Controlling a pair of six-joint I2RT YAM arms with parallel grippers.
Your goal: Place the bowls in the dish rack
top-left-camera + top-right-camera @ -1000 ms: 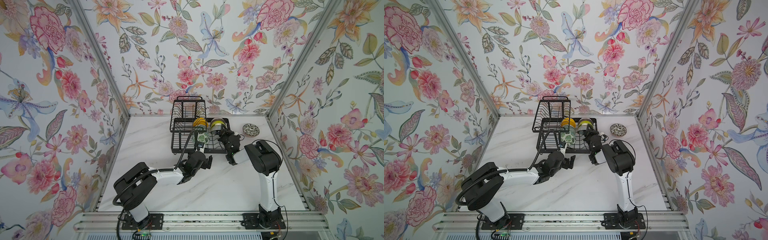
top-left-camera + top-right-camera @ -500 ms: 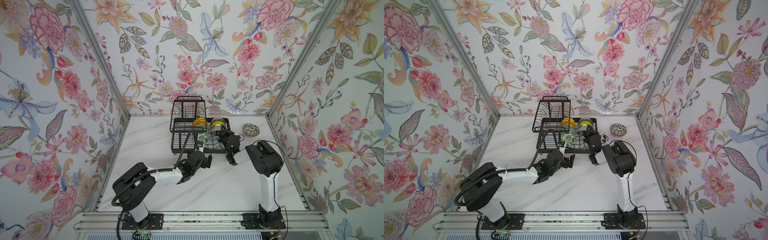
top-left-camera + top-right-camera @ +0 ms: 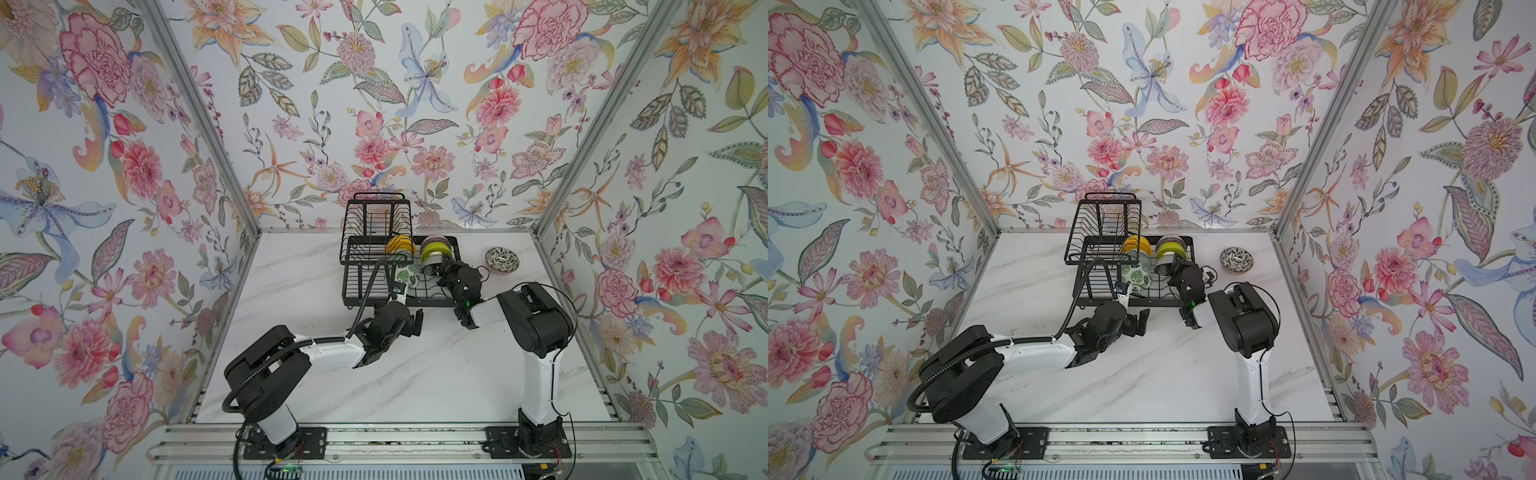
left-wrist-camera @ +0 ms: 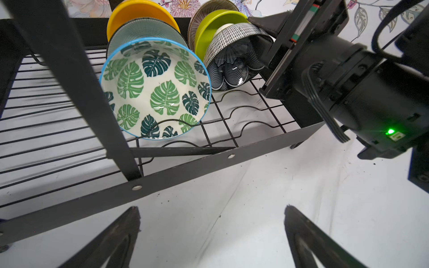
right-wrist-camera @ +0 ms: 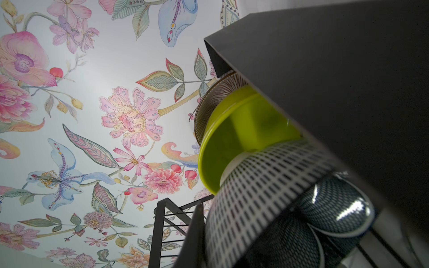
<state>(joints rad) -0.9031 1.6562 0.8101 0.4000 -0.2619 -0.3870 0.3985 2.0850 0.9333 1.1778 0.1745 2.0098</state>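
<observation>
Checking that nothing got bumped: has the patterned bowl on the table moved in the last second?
No. The bowl lies just as far to the right of the rack as a second ago, in both top views.

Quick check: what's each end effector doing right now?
Left end effector: open, holding nothing.
Right end effector: closed on the dark blue bowl in the dish rack.

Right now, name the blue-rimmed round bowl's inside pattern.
Blue-rimmed round bowl: green and teal leaves on white; left wrist view.
</observation>
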